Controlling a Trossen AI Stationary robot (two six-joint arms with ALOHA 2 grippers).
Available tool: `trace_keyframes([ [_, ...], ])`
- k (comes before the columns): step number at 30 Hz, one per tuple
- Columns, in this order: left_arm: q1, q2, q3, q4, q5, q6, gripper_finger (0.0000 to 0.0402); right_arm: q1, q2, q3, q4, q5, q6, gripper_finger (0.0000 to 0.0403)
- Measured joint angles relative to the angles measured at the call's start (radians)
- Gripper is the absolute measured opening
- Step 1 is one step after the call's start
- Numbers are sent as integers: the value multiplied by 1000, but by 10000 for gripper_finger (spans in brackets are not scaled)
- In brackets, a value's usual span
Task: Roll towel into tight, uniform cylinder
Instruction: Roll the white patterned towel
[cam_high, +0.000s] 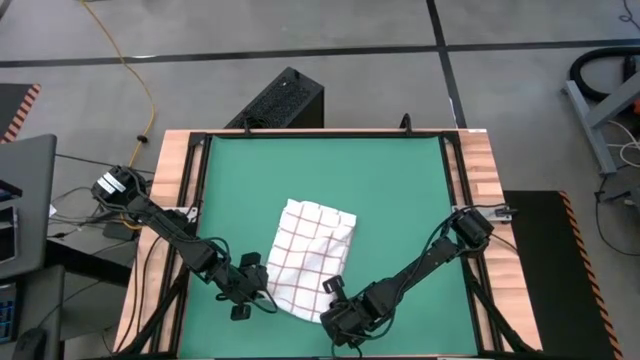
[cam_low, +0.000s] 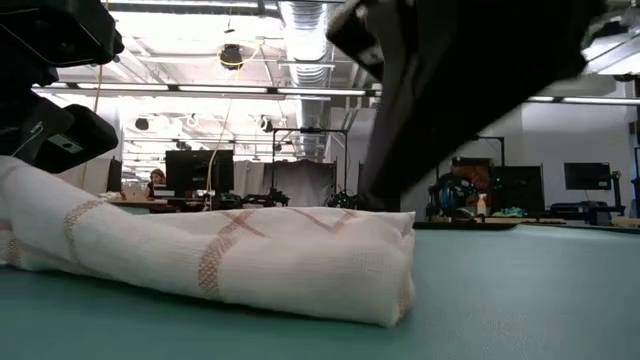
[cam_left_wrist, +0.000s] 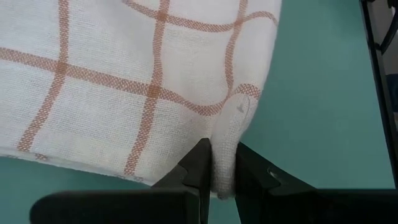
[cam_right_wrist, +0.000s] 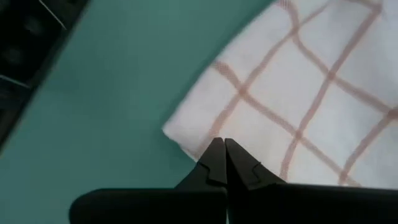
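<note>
Surface (cam_high: 485, 170): wooden top with light slatted edges, black frame rails along the sides. A green mat (cam_high: 400, 200) covers most of it. On the mat lies one towel (cam_high: 310, 255), white with red-brown grid lines, partly folded, near the front edge.

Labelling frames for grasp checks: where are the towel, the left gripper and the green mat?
towel (cam_high: 312, 262): high view, middle of the cloth.
left gripper (cam_left_wrist: 222, 163): left wrist view, between fingertips pinching cloth.
green mat (cam_high: 300, 165): high view, bare area.

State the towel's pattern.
Thin white cloth towel: a red-brown line grid on white, clearest in the left wrist view.
</note>
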Motion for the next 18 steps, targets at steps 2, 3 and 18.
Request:
trace_keyframes([
  [2, 0, 0, 0, 0, 0, 0, 41, 6, 0, 12, 4, -5, 1, 5],
  [3, 0, 0, 0, 1, 0, -2, 41, 9, -1, 12, 7, -17, 3, 5],
  [18, 0, 0, 0, 3, 0, -3, 41, 42, 0, 12, 55, -49, -1, 90],
])
